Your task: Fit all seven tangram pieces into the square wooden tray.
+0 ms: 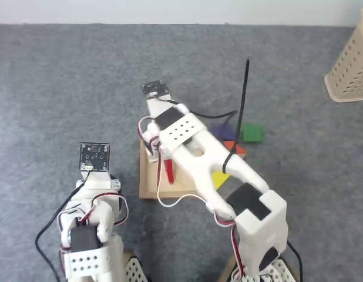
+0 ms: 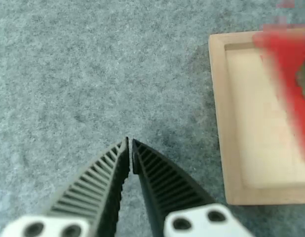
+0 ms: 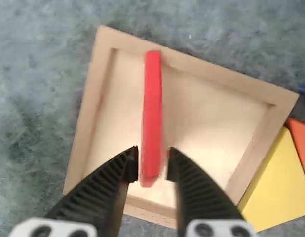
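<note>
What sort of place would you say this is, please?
Likely a robotics test bench: a white left arm and right arm at a grey felt-covered table, a wooden tray, and the right pincer holding a red tangram piece.

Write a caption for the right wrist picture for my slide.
Right gripper holds a red piece on edge over the wooden tray, a yellow piece lying outside.

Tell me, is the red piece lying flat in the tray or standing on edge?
On edge. The red piece shows its thin side, gripped by the right gripper over the wooden tray.
</note>
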Controlling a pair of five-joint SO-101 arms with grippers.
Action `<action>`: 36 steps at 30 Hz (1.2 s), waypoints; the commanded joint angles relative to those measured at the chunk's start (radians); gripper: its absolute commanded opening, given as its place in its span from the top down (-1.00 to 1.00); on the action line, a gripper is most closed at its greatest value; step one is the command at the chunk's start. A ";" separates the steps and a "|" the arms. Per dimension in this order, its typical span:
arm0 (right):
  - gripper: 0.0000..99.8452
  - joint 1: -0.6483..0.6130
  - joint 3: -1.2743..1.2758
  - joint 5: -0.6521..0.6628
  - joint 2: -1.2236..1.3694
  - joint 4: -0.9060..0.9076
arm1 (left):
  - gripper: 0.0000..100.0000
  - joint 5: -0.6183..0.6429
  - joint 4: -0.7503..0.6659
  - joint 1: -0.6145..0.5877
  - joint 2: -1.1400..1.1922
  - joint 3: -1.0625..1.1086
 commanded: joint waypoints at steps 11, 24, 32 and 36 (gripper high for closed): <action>0.64 0.085 -0.006 -0.006 -0.025 -0.004 | 0.98 -0.005 0.002 -0.003 -0.009 -0.005; 0.96 0.199 -0.003 0.362 -0.081 -0.053 | 0.98 -0.005 0.002 -0.003 -0.009 -0.005; 0.99 0.226 0.250 0.522 -0.097 -0.337 | 0.98 -0.005 0.002 -0.003 -0.009 -0.005; 0.99 0.225 0.290 0.543 -0.090 -0.341 | 0.98 -0.005 0.002 -0.003 -0.009 -0.005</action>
